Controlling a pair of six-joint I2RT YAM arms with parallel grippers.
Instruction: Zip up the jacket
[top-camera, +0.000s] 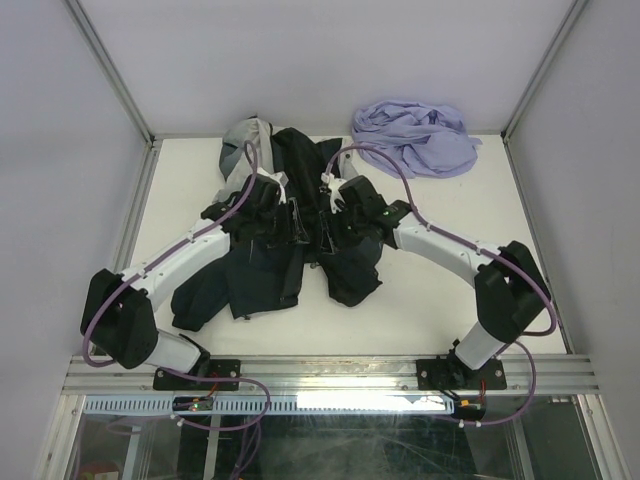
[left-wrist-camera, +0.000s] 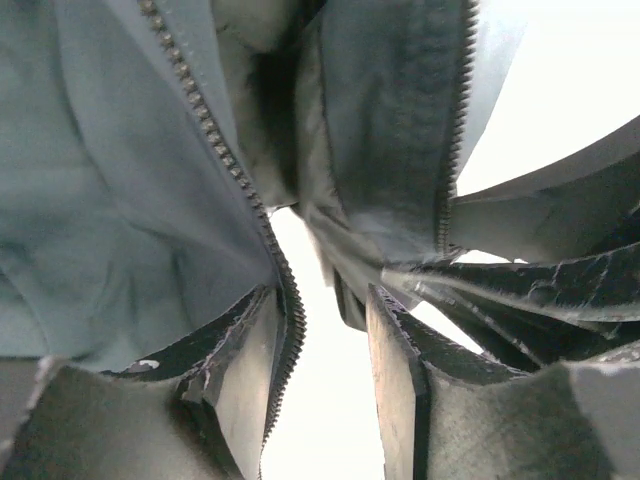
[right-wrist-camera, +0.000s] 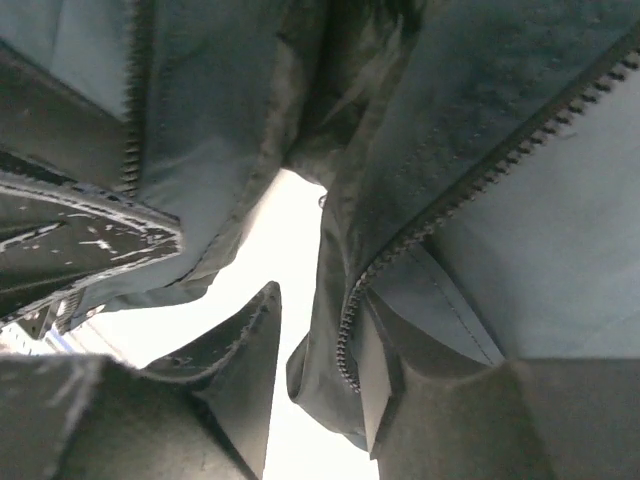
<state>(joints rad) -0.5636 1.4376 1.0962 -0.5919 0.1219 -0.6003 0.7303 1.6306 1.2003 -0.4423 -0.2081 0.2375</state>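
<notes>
Left gripper (left-wrist-camera: 322, 300), right gripper (right-wrist-camera: 320, 300); one unzipped jacket (top-camera: 262, 278); one purple cloth (top-camera: 415, 140).

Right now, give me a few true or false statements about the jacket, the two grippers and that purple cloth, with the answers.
1. The jacket has its zipper undone. True.
2. The lavender cloth lies on top of the jacket. False: it lies apart from it, at the far right corner of the table.
3. The left gripper and the right gripper are both at the jacket's front opening. True.
4. The left gripper is clamped shut. False: its fingers stand apart, with bare table showing between them.
</notes>
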